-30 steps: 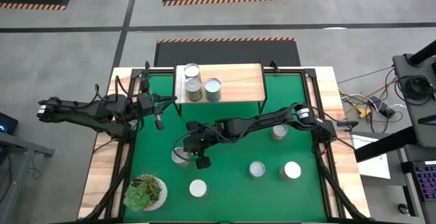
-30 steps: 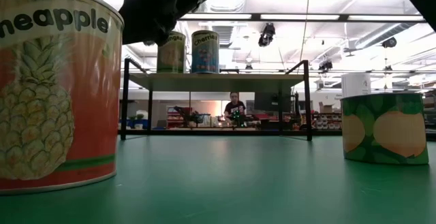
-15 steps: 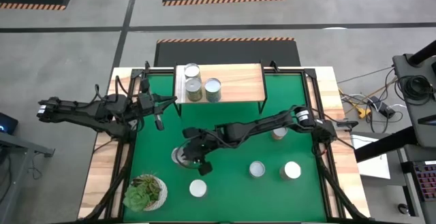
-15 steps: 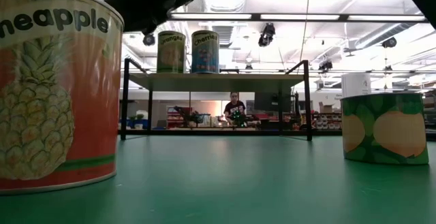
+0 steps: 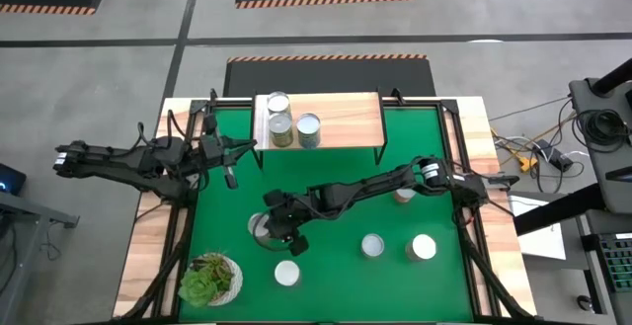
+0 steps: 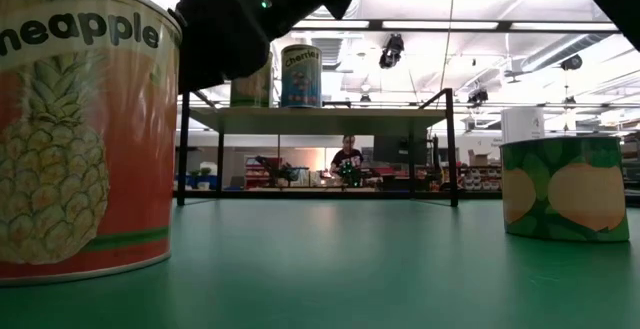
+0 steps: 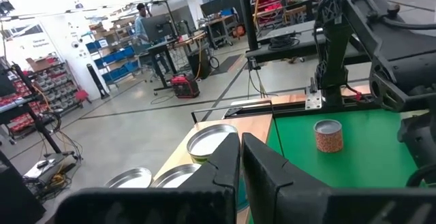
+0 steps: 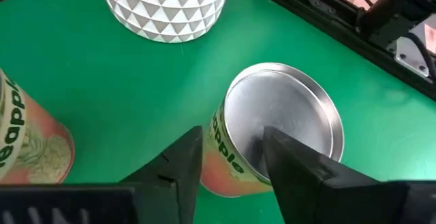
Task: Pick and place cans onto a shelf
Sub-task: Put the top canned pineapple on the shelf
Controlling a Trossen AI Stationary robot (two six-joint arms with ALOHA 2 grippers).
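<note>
My right gripper (image 5: 278,229) (image 8: 235,176) is open just above a can (image 5: 257,228) (image 8: 279,115) that stands upright on the green mat at the near left. One finger is beside the can's wall and the other is over its silver top. I see no touch. Three cans (image 5: 280,127) stand on the light-wood shelf (image 5: 346,120) at the far edge. Several more cans stand on the mat, such as one at the near middle (image 5: 372,245) and the pineapple can (image 6: 80,129). My left gripper (image 5: 229,175) (image 7: 240,166) is shut and empty near the shelf's left end.
A potted succulent (image 5: 210,278) in a white patterned pot (image 8: 163,6) stands at the near left corner, close to the can under my right gripper. A can (image 5: 403,195) is partly hidden under my right arm. The shelf's right half is bare.
My right gripper has gone a little toward the table's left and near edges and down, until it stands over the can at the near left. Its fingers have opened. The cans have not moved.
</note>
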